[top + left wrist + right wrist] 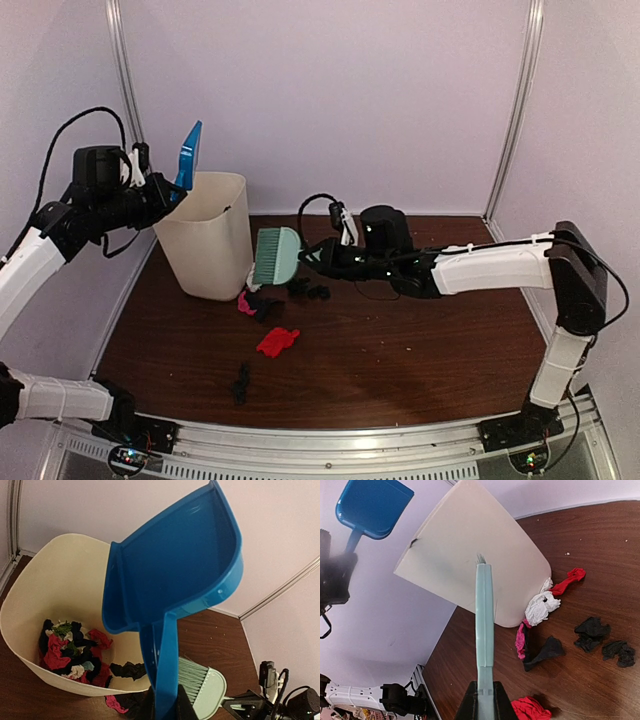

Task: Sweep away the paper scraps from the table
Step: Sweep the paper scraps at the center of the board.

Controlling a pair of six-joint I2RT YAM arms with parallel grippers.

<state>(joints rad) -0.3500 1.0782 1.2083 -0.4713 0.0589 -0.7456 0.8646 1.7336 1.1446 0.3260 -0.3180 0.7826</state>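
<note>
Black left fingers (147, 707) sit closest to the lens, clamped on the flat handle of a blue plastic dustpan (170, 570), which is held high and tipped over the mouth of a tall cream plastic bin (205, 235). The right fingers (470, 707) are shut tight around the handle of a pale green hand brush (484, 630). Its head is just beside the bin's right wall, above the dark wood-grain worktop (430, 350).

Some small wrinkly paper scraps (277, 341) are not yet cleared. A red one and a black one lie in the open toward the silver front rail (350, 440). A pink, white and black cluster is pressed against the foot of the bin, and a few black bits lie just right of it. A heap of others sits inside the bin.

The bin itself is the obstacle, since it shields the cluster at its base. A brush stroke aimed there could knock the wall and shove or tip the bin, spilling what it holds. Bringing the dustpan down carelessly could catch the rim. These scraps look very light, so a hard flick would likely scatter them rather than gather them. The dustpan is well apart from the loose pieces, so nothing is in place to receive a sweep.
</note>
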